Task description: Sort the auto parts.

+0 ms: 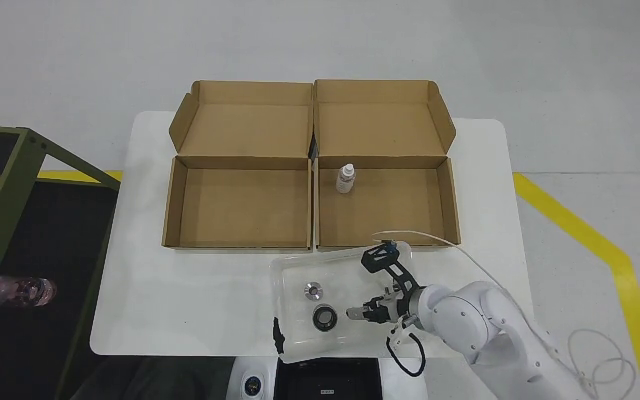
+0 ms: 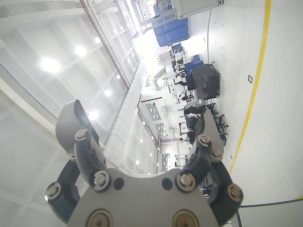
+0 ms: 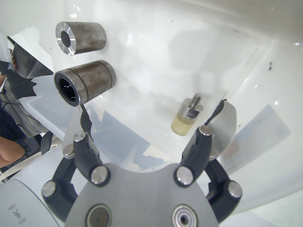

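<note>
One pale bottle (image 1: pixel 345 179) sits in the brown cardboard box (image 1: pixel 400 205). A steel sleeve (image 3: pixel 81 37), grooved bushing (image 3: pixel 87 80) and threaded stud (image 3: pixel 187 116) remain in the clear plastic tray (image 1: pixel 300 259), with the right claw (image 3: pixel 151 107) spread apart.

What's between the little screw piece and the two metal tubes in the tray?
Nothing: in the right wrist view, bare tray floor separates the screw piece from the smooth tube and the grooved tube.

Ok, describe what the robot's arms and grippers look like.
The left gripper and right gripper match: grey metal base plate, black linkage arms pinned with silver screws, pale jaws with black ribbed pads. The right arm is glossy white and rounded, with a thin pale cable looping beside it.
</note>
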Robot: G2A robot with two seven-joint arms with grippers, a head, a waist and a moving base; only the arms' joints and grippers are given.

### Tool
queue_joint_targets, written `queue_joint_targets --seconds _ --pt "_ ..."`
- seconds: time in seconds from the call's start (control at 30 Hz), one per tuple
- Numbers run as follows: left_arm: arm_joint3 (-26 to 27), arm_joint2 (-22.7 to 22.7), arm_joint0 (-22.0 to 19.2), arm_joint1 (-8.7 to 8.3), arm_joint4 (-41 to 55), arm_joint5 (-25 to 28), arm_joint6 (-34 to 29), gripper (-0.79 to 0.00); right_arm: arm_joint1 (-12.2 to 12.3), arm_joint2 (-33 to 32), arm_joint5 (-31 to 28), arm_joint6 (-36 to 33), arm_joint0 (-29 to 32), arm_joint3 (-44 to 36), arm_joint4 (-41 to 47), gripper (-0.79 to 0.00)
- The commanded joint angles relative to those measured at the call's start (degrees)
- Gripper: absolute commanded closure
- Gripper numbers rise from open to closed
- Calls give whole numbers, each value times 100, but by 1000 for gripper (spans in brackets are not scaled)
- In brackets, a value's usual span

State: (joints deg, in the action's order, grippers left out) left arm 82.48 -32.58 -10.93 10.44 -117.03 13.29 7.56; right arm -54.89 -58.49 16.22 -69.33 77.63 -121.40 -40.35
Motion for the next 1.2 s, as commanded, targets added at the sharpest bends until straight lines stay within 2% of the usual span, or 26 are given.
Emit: queue_joint_targets --seconds 0.0,0.07,0.23,0.27,0.3,0.4,0.43,0.7,0.93,1.17 --pt "0 0 0 0 0 0 0 -785 -4 20 7 -6 2 41 -24 -770" --pt "0 0 0 0 0 0 0 -785 -11 45 17 -23 -11 84 -30 -699" --pt "0 0 0 0 0 0 0 -785 -32 118 74 -73 -64 159 -84 -702" --pt "0 0 0 0 0 0 0 -785 -36 130 84 -79 -73 164 -97 -668" --pt "0 0 0 0 0 0 0 -785 -40 142 92 -80 -77 166 -103 -594" --pt "0 0 0 0 0 0 0 -785 -45 163 109 -89 -76 141 -150 -496" --pt "0 0 0 0 0 0 0 -785 -45 165 117 -97 -73 129 -176 -422" --pt "0 0 0 0 0 0 0 -785 -41 224 145 -231 -36 14 -513 -369" --pt "0 0 0 0 0 0 0 -785 -64 292 92 -202 -17 -57 -530 -431" --pt "0 0 0 0 0 0 0 -785 -86 367 -17 -247 -32 -57 -513 -419"
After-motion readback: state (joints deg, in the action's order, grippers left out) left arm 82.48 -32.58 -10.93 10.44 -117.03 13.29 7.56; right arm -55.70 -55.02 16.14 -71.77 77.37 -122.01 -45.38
